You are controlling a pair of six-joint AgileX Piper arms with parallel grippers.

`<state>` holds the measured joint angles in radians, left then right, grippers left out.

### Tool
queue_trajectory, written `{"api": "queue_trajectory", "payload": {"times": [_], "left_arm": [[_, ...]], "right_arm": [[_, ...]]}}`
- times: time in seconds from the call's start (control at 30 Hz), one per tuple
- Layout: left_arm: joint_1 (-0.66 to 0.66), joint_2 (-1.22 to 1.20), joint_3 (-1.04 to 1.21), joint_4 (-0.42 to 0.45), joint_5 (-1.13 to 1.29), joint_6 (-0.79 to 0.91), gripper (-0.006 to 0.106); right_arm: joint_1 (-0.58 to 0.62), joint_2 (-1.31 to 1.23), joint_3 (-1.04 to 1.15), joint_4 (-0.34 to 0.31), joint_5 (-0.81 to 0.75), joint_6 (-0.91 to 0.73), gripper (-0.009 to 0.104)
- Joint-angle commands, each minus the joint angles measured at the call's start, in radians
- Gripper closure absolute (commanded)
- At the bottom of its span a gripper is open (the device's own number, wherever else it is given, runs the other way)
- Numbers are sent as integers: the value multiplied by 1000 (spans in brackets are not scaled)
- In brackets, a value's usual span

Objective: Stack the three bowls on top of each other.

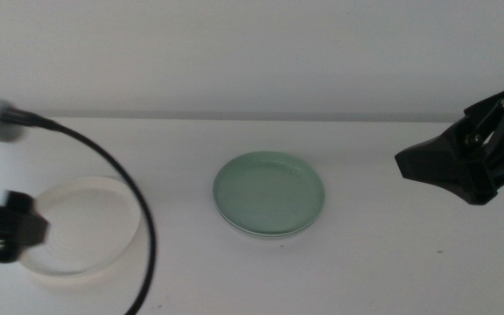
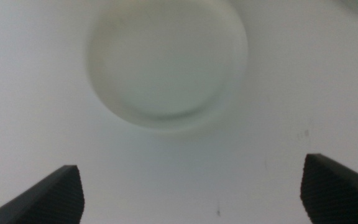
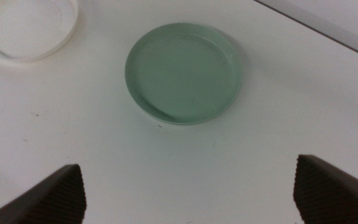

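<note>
Bowls lie in two places on the white table (image 1: 392, 262). Near the middle sits the green bowl (image 1: 269, 192), a shallow mint round lying flat; a paler rim shows just under its near edge in the middle view, so it seems to rest on top of another bowl, though what that lower one is cannot be told from here. No separate grey bowl shows in any view. Well apart from the green one, toward the left side of the table, lies the cream bowl (image 1: 84, 229), also flat, with faint rings inside it. The left gripper (image 1: 7, 232) hangs at the cream bowl's left edge, blurred, a dark cable (image 1: 134, 201) arching over the bowl from the arm. Its wrist view looks straight down on the cream bowl (image 2: 166, 62), with the two jaws spread wide and nothing between them; whether they touch the bowl cannot be told. The right gripper (image 1: 440, 166) is held above the table's right side, clear of the green bowl and pointing toward it. Its wrist view shows the green bowl (image 3: 184, 71) ahead and the cream bowl (image 3: 30, 28) beyond, and its jaws too stand wide apart, empty.
</note>
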<state>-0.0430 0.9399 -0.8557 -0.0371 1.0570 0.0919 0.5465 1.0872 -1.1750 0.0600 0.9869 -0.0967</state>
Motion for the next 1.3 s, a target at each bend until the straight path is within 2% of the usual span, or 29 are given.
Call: {"api": "queue_trajectory", "payload": {"times": [0.0, 0.13, 0.27, 0.43, 0.57, 0.93, 1.27], "left_arm": [[2, 92, -7, -40, -6, 42, 7], [21, 231, -14, -32, -41, 15, 7], [130, 364, -77, -83, -115, 170, 7], [294, 575, -221, -224, -89, 334, 7], [366, 731, -298, -322, -75, 400, 7], [395, 910, -330, -248, -177, 365, 7], [395, 988, -327, -277, -175, 349, 9]], "right_arm": [[1, -4, 4, -2, -7, -9, 6], [1, -4, 4, -2, -7, -9, 6], [1, -4, 4, -2, -7, -9, 6], [1, -4, 4, -2, -7, -9, 6], [1, -4, 4, -2, -7, -9, 6], [1, -4, 4, -2, -7, -9, 6], [1, -4, 4, -2, -7, -9, 6]]}}
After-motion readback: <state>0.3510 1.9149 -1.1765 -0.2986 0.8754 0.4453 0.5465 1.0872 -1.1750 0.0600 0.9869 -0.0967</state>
